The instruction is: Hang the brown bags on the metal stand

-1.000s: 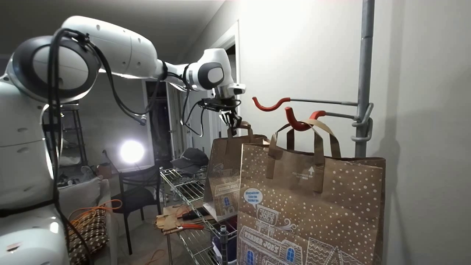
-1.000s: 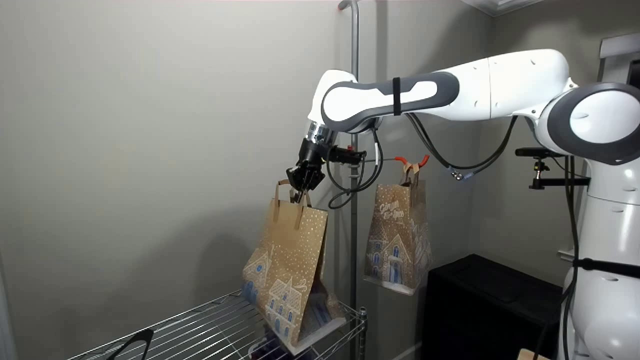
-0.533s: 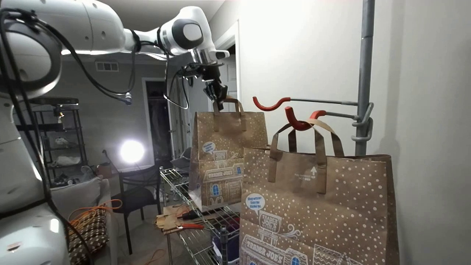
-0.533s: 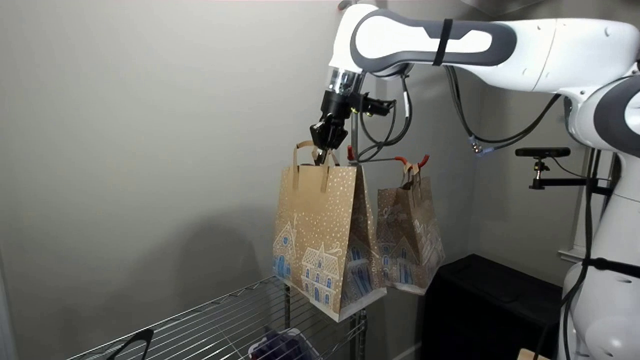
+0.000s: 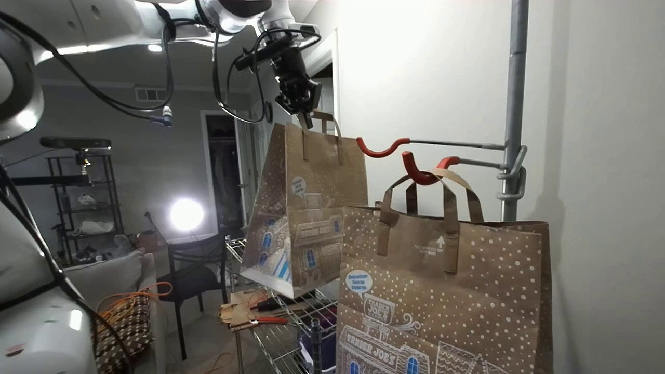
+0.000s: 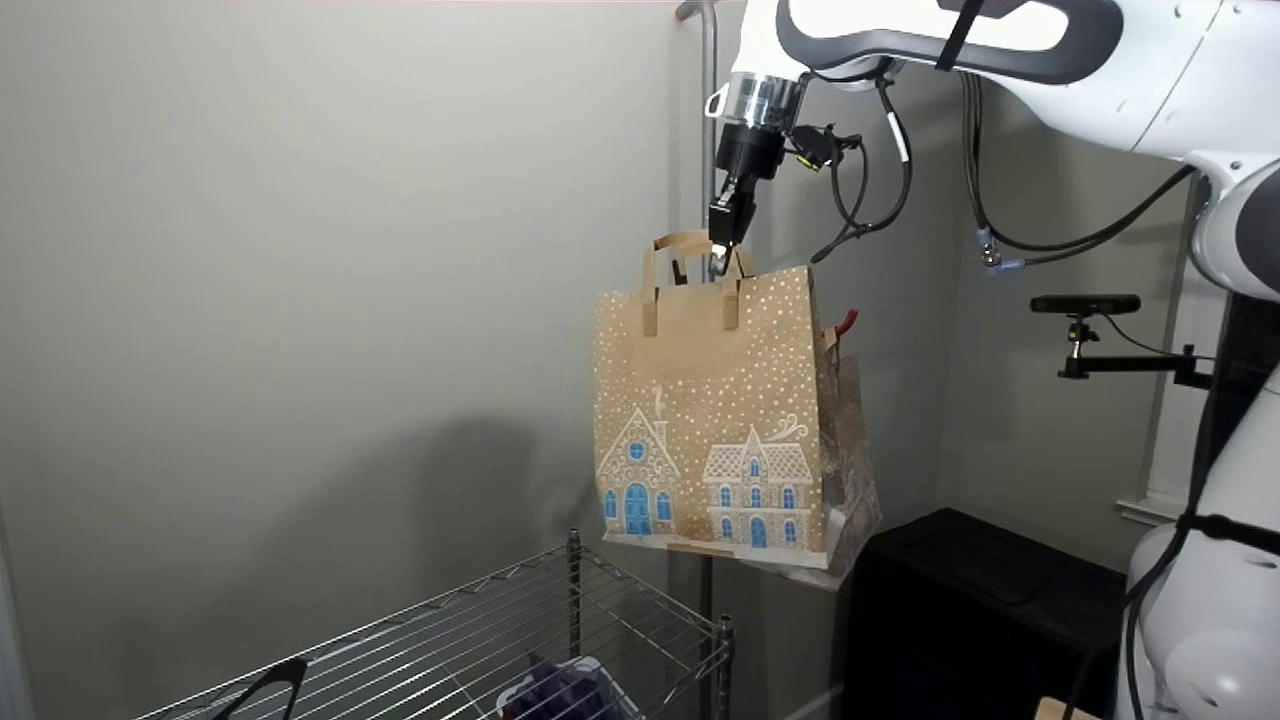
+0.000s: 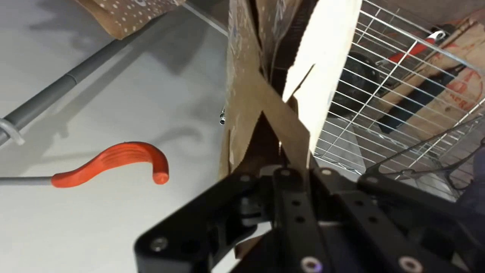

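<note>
Brown kraft-paper shopping bags (image 5: 447, 301) and tall grey metal stand (image 5: 515, 93): two white-dotted bags; one hangs from a curved orange-red hook (image 5: 423, 179), so I judge half the task done.
Raised bag (image 6: 715, 400): up in the air, on no hook, near the hung one; whether they touch I cannot tell. I expect it light for its bulk, thin-walled and floppy, so it should swing easily and crumple if I push it against the stand.
Black gripper (image 6: 718, 260): narrow, pinching a flat brown paper handle (image 6: 650, 285) of the raised bag; whether the second handle is caught too, the wrist view does not let me say.
Bare orange-red hook (image 5: 383, 151): curved, tip upturned, near the raised bag; I need the loop over that tip.
Handle strip in the pinch: soft, foldable, perhaps slick, and likeliest to tear where it joins the bag. I would hold low on one side of the loop, as now, leaving the arch free for the hook, and lower gently without tugging sideways.
</note>
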You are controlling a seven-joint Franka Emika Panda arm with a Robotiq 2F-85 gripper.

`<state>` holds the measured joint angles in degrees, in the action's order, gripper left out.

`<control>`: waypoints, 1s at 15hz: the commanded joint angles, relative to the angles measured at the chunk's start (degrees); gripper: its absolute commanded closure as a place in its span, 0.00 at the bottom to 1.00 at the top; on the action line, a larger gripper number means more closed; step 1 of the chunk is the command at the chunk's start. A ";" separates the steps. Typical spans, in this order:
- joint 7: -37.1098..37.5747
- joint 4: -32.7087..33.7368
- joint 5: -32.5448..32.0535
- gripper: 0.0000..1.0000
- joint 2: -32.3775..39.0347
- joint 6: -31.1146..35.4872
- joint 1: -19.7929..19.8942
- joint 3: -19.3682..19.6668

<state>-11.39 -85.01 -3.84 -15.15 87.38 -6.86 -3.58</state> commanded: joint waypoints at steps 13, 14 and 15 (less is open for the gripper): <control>-48.90 1.34 5.29 0.97 3.99 7.21 -0.69 8.03; -49.83 0.94 7.11 0.96 4.34 7.72 -0.75 8.30; -50.31 1.29 10.12 0.96 5.27 7.81 0.57 7.72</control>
<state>-57.48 -82.96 0.55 -11.17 93.08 -7.05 3.58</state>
